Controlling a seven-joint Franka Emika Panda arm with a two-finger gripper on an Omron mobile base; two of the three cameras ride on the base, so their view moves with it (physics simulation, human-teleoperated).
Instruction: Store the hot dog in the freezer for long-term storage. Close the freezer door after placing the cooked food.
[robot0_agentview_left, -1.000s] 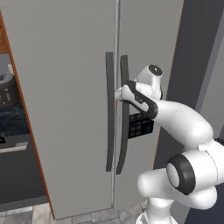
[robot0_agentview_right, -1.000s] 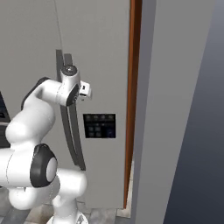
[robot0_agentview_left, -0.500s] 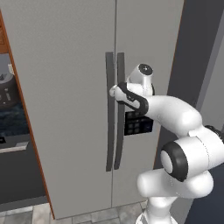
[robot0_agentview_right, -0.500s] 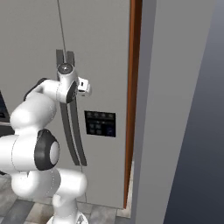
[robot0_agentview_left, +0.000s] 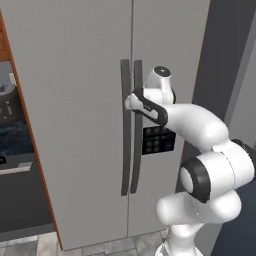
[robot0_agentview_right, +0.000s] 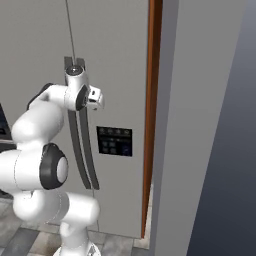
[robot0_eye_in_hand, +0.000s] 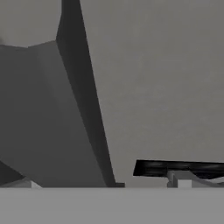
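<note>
A dim kitchen counter (robot0_agentview_left: 12, 125) lies at far left beside the brown cabinet edge (robot0_agentview_left: 30, 145), then the plain grey door (robot0_agentview_left: 75, 100), then the shut freezer door (robot0_agentview_left: 165, 45) with its dark handle (robot0_agentview_left: 137, 130), where the gripper (robot0_agentview_left: 131, 101) rests, finger spread impossible to tell.

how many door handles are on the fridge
2, side by side at the centre seam: the plain door's handle on the left, the freezer door's handle right, next to the button panel.
</note>
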